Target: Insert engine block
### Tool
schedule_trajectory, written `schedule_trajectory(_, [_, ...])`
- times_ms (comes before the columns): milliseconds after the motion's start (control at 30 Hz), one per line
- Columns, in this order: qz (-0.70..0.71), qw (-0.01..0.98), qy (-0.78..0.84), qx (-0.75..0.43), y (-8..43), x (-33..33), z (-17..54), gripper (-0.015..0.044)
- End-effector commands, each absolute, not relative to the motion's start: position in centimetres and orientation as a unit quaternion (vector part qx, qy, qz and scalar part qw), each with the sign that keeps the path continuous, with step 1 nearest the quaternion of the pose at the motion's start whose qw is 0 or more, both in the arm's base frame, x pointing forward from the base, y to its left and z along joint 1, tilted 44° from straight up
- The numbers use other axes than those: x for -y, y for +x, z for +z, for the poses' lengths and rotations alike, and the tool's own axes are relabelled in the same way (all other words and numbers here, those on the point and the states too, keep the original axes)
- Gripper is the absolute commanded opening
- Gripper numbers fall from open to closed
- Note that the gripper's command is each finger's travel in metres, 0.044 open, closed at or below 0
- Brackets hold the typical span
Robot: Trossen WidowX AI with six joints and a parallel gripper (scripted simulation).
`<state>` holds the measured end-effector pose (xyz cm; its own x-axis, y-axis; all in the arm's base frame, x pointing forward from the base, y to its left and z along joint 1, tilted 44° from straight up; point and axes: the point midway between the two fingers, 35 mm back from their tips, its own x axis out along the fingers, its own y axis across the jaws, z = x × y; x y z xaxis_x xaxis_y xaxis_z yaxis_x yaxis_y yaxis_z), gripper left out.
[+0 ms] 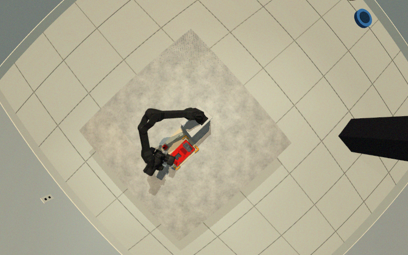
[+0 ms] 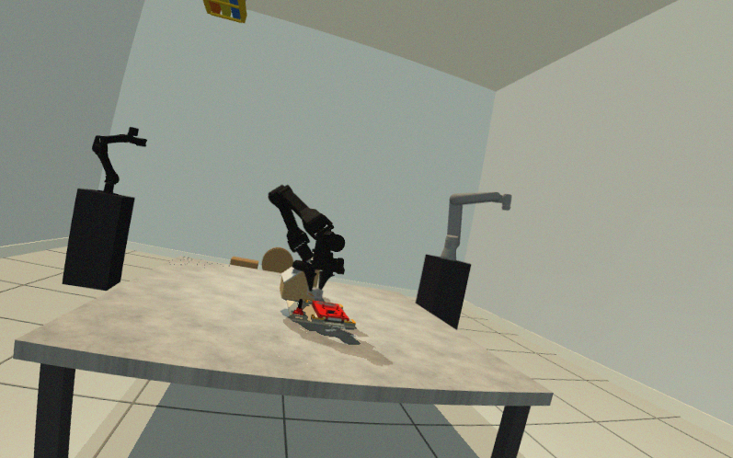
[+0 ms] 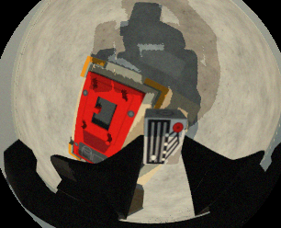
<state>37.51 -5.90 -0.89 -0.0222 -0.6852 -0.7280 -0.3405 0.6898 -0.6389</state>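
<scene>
"Since you have the wrist view up, how far along is it?"

"The picking up is done. The gripper (image 1: 164, 160) (image 2: 316, 286) (image 3: 162, 140) is clamped on the block (image 2: 316, 294) (image 3: 165, 137), one finger on each side. The block's grille and red dot show to the wrist camera."

"And is it in?"

"No. It's up between the fingertips, beside the body (image 1: 179, 151) (image 2: 323, 305) (image 3: 87, 110) as the wrist camera sees it. The opening (image 3: 105, 114) shows dark and unfilled. A small red tab (image 3: 98, 109) juts in at one edge; that may be the rib, though I can't be sure."

"Slot side facing it?"

"I can't tell which face has the slot. I'd say carrying is the step in hand, with aligning, lowering, seating, letting go and backing off all left."

"Anything past the body?"

"A red knob (image 1: 165, 147) (image 2: 298, 312) stands close by on the table (image 1: 230, 126) (image 2: 215, 341), worth missing on the way out. Farther off, a black arm (image 2: 106, 160) and a grey arm (image 2: 455, 219) stand on pedestals, well apart from the job."
</scene>
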Motion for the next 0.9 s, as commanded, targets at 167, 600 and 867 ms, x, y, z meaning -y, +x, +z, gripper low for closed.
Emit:
schedule_trajectory(167, [-0.185,0.613,-0.329,-0.694,36.6,4.6,-3.7,0.0])
schedule_trajectory(600, [-0.245,0.637,-0.277,-0.676,35.2,2.9,-7.2,0.0])
schedule_trajectory(867, [-0.283,0.65,-0.244,-0.662,34.1,1.9,-9.2,0.0])
